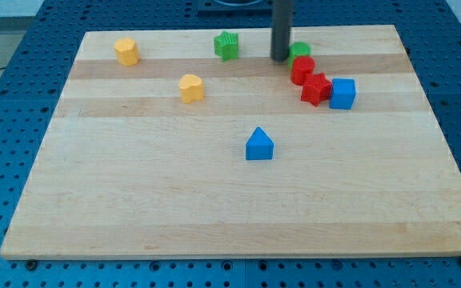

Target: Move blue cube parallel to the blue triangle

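Starting at the view's left on the pale wooden tabletop (134,200): a yellow-orange plastic block with angled sides (126,51) sits near the top edge. Lower and to its right comes a second yellow-orange block, rounder in outline (191,88). Next along the top, a green block with a notched, star-like outline (226,46).

Down toward the middle of the board stands the blue triangle block (258,145), all on its own, well apart from everything else.

Now my dark rod: my tip (282,59) is down on the tabletop near the top edge, just beside a round green block (301,50). I carry no gripper, so there is nothing to clench or release.

Below that green one, a rounded red block (302,70) touches a second red block with a jagged outline (316,89). Pressed against that one's right side is the blue cube (342,94), up and to the right of the blue triangle.

No readable writing or labels on any of it.
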